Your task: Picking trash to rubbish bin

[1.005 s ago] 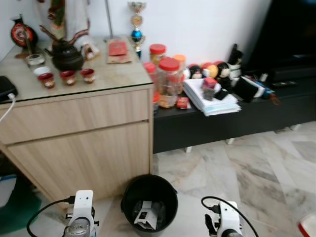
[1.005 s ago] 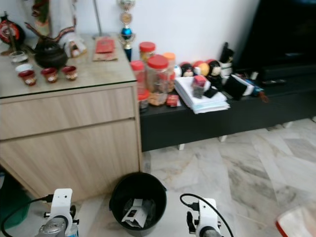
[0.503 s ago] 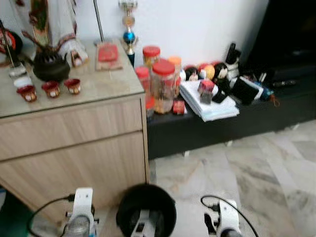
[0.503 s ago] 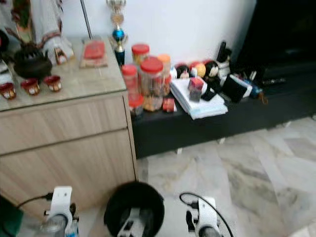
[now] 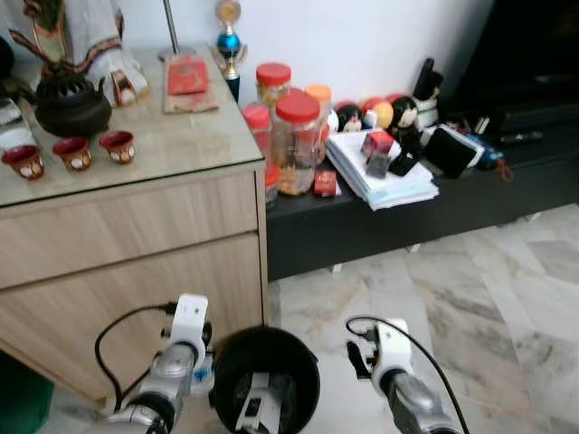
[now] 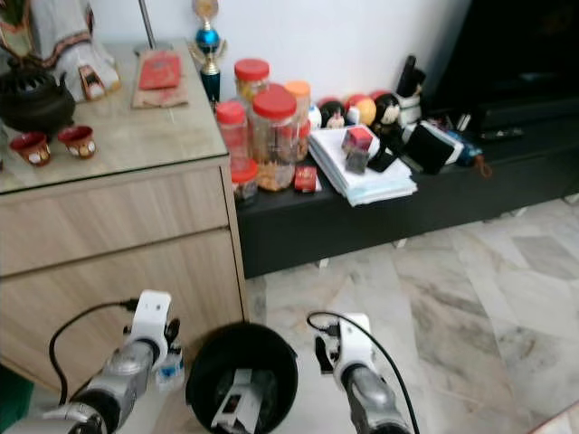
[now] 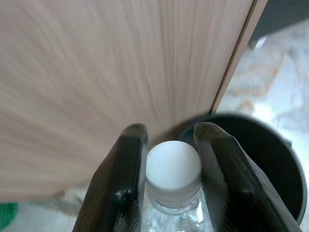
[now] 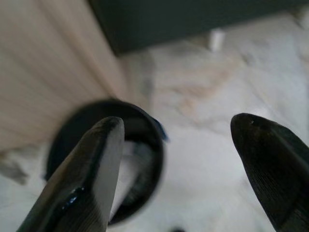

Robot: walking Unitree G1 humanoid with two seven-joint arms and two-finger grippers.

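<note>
Left claw clamps bottle neck; right claw wide apart.

Both silver arms are held low and forward. The left gripper is closed, its two black fingers pressed against either side of a white-capped clear bottle. The right gripper is held with its fingers spread wide apart.

Bin sits on the floor at the near centre, trash inside it. Cabinet stands just behind and left, teapot and cups on top. Right of it, a low shelf carries jars and papers.
</note>
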